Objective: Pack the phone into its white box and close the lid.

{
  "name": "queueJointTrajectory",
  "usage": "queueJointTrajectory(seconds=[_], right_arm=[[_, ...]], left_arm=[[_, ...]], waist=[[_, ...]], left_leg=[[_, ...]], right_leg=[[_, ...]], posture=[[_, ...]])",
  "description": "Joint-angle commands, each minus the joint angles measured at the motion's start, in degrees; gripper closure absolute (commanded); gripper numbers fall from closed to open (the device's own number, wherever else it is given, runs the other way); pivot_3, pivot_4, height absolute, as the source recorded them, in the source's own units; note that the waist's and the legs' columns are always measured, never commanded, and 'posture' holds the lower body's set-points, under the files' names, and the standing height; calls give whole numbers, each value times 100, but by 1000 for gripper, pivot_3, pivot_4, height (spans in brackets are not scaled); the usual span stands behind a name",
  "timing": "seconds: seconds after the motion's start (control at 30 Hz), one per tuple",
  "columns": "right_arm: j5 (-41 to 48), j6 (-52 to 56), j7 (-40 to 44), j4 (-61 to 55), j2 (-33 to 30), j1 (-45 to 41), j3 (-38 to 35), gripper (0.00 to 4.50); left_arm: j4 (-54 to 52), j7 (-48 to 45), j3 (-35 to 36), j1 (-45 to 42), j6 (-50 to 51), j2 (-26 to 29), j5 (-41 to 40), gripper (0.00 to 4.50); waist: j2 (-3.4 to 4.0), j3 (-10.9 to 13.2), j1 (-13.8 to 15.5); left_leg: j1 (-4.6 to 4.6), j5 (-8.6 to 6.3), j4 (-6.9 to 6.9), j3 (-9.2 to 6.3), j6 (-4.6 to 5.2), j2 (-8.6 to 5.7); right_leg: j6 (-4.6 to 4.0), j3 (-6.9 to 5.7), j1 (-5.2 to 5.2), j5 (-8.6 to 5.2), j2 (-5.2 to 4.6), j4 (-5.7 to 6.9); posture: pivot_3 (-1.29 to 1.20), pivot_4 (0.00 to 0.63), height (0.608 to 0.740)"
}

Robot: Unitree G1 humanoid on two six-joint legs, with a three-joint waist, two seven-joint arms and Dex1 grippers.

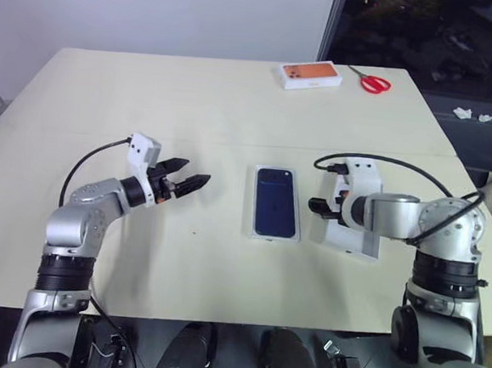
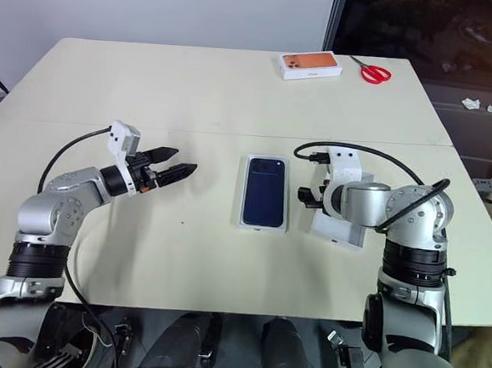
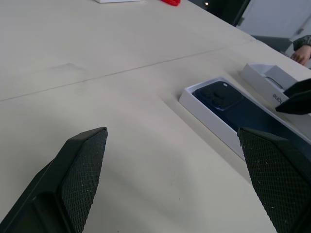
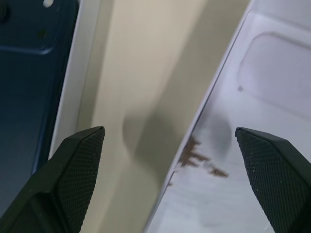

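1. The slim dark navy-blue glossy phone (image 1: 277, 202) already lies flat inside the shallow white cardboard box (image 1: 299, 207), in the middle of the pale cream table (image 1: 193, 103).
2. The white cardboard lid (image 1: 352, 242) lies on the table at 3 o'clock from the box, just beside it, with its plain inside facing up. A strip of bare table shows between them.
3. The right gripper (image 2: 306, 197) hangs over the near edge of the lid, with its two black fingers wide apart and nothing in them. It points down at the gap between the lid and the box.
4. The left gripper (image 1: 186, 184) hovers at 9 o'clock from the box, well apart from it. Its fingers are spread wide too, and it holds nothing.
5. The lid looks light and stiff, but thin card can bend or slip. I think the best place to pinch it is on a long thin side wall.
6. The lid must be turned over before it goes on the box. A push could slide the light box, so the left gripper could steady it.
7. The phone is shiny and could scratch, so it is best not to bump it.
8. At 12 o'clock, far away, sit a white box with an orange phone picture (image 1: 309, 75) and red scissors (image 1: 373, 81). Nothing stands in the way.
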Motion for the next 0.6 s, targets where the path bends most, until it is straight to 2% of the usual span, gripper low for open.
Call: queueJointTrajectory(seconds=[0.03, 0.3, 0.4, 0.6], right_arm=[[667, 38, -608, -79, 32, -11, -35, 15], [1402, 38, -1474, 36, 45, 54, 18, 15], [1547, -3, -1663, 71, 57, 113, 44, 821], [1482, 12, -1833, 100, 32, 179, 171, 3912]], left_arm=[[-130, 11, 40, -117, -36, 27, -102, 0], [-157, 80, 42, -140, 28, -9, -148, 0], [-184, 104, 35, -128, 53, -7, -178, 0], [-234, 158, 45, -116, 105, -2, -238, 0]], waist=[[0, 0, -2], [0, 0, -6], [0, 0, -8], [0, 0, -12]], left_leg=[[0, 0, 0, 1, 0, 1], [0, -1, 2, 6, 3, 6], [0, -1, 2, 8, 4, 9], [0, -2, 5, 13, 6, 16]], right_leg=[[0, 0, 0, 0, 1, 0], [0, 2, 1, 0, 6, 0], [0, 4, 1, 0, 10, 0], [0, 8, 1, 0, 19, 0]], posture=[[0, 150, 740], [0, 150, 740], [0, 150, 740], [0, 150, 740]])
